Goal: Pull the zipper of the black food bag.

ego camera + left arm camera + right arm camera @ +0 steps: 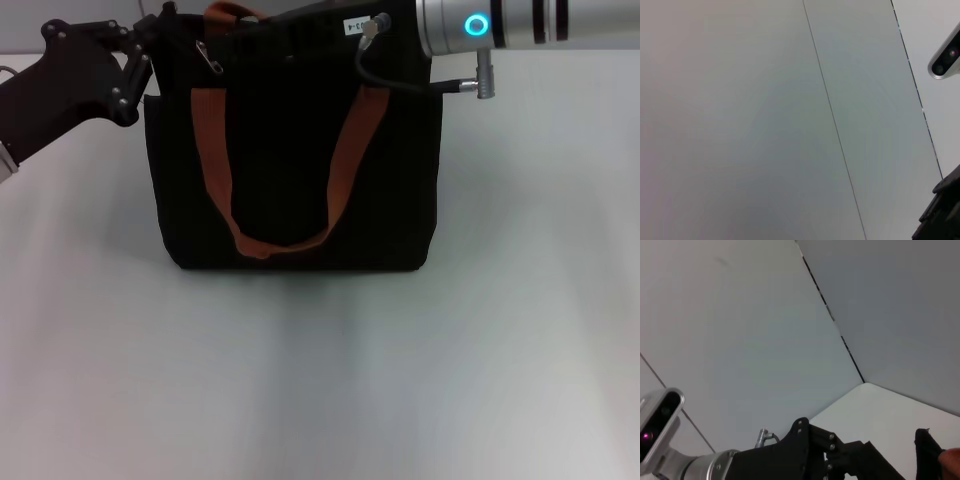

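The black food bag [290, 150] stands upright in the middle of the table, with two orange-brown handles [285, 240]. The zipper [210, 56], a small silver pull tab, hangs near the bag's top left corner. My left gripper [148, 45] is at that top left corner, just left of the zipper. My right arm [500, 25] reaches in from the right along the bag's top edge. Its gripper [262, 24] is dark against the bag, right of the zipper. The right wrist view shows the left gripper [840, 455] and a bag corner [927, 447].
The pale table [320, 380] stretches in front of the bag and to both sides. A cable [400, 82] loops from the right arm over the bag's top right. The left wrist view shows a plain wall [765, 120] and the right arm's camera [945, 60].
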Robot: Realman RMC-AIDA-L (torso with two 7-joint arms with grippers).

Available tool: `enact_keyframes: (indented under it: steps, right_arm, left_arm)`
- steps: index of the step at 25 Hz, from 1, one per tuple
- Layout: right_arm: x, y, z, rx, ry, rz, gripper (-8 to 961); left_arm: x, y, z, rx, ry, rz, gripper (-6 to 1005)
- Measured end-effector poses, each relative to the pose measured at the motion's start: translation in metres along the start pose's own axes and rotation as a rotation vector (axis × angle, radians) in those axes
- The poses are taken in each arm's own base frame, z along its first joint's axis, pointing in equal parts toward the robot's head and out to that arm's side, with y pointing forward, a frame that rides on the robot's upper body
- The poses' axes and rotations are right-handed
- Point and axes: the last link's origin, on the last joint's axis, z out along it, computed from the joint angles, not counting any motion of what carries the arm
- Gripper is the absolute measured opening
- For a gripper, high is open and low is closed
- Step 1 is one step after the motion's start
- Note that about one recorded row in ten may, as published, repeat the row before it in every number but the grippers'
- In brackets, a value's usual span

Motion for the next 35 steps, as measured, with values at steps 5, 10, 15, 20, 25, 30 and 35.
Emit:
enact_keyframes:
  steps: [5, 10, 15, 20, 25, 30, 35]
  right_arm:
    - [-0.002, 0.001, 0.005, 0.002, 0.007, -0.004, 450]
    - [-0.001, 0.002, 0.013, 0.026, 0.033, -0.012, 443]
    - [0.0, 0.001, 0.018, 0.042, 0.045, -0.022, 374]
    - [0.0, 0.001, 0.023, 0.062, 0.055, -0.035, 351]
    - [0.0, 0.004, 0.03, 0.061, 0.071, -0.052, 282]
    - [0.0, 0.006, 0.031, 0.056, 0.074, -0.053, 216]
    - [0.0, 0.006, 0.031, 0.052, 0.075, -0.052, 191]
  left_arm:
    - [0.002, -0.002, 0.002, -0.003, 0.005, -0.005, 36]
    - [0.004, -0.002, 0.004, -0.009, 0.008, -0.006, 38]
    - [0.006, 0.0, 0.006, -0.021, 0.017, -0.009, 40]
    - [0.007, 0.002, 0.007, -0.033, 0.029, -0.017, 42]
    - [0.01, 0.0, 0.01, -0.039, 0.033, -0.034, 44]
    - [0.01, 0.0, 0.011, -0.039, 0.033, -0.036, 46]
    - [0.011, -0.001, 0.013, -0.038, 0.033, -0.034, 48]
